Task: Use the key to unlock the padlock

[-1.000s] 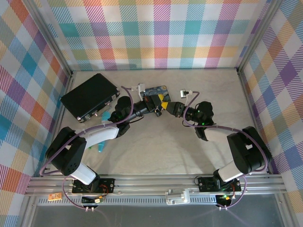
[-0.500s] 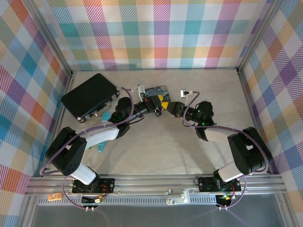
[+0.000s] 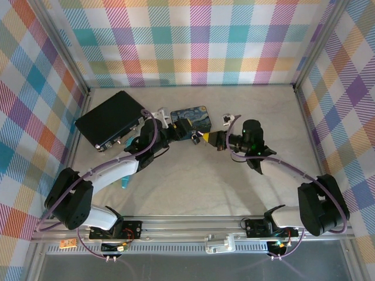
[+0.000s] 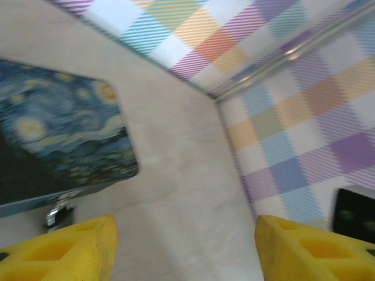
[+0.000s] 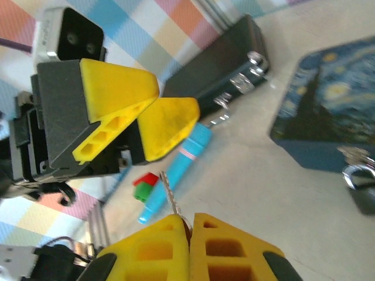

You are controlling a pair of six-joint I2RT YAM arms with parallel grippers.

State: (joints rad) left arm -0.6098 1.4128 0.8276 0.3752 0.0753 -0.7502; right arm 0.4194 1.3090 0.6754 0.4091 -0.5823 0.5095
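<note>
While the padlock (image 5: 362, 190) hangs from the clasp of the Starry Night tin (image 5: 331, 111), apart from the right claw (image 5: 190, 221), the key (image 5: 167, 190) stands up from that claw's tightly pinched fingers. A light-blue stick (image 5: 179, 167) and a black case (image 5: 220, 61) lie beyond. The left claw (image 4: 186, 228), near the key's tip, gapes wide, holding nothing.

Padlock (image 5: 362, 190) partly beyond right edge

No word, number or brand mark is legible anywhere; the blue rectangular tin box (image 3: 190, 115), toward twelve o'clock, bears a painted starry sky, unlettered.
</note>
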